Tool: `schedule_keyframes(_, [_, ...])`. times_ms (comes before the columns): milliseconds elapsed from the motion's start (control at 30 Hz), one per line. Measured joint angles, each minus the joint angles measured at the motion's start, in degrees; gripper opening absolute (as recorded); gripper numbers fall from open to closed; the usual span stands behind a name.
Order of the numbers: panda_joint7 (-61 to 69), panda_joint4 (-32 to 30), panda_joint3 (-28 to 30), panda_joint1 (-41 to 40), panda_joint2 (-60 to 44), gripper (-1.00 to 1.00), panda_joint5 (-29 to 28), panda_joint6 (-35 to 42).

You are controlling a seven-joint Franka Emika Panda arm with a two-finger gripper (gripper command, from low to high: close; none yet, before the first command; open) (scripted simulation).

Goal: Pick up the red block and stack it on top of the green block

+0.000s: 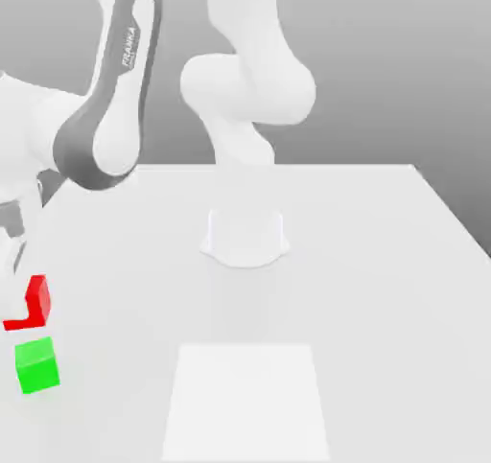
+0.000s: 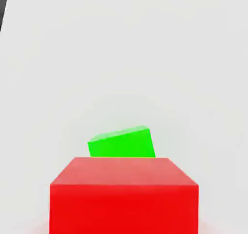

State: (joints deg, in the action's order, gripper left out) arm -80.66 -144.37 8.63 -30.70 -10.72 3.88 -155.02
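The red block hangs well above the table at the exterior view's left edge, partly covered by a white finger. My gripper is shut on it. The green block rests on the table about beneath the red block, apart from it. In the hand view the red block sits close to the camera, and the green block shows just past its far edge, turned slightly askew.
The white table stretches to the exterior view's right. The arm's round base stands at mid-table. A lighter square patch lies on the surface near the front edge. The arm's grey elbow hangs above the left side.
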Motion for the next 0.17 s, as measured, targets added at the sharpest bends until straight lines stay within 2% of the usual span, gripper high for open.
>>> schedule_keyframes(33, [0.5,0.1,-0.5,-0.4,-2.0,-1.0,0.7,-1.8])
schedule_keyframes(67, [0.9,0.2,-0.9,-0.7,-3.5,1.0,1.2,-3.2])
schedule_keyframes(167, [0.9,0.2,-0.9,-0.7,-3.5,1.0,1.2,-3.2])
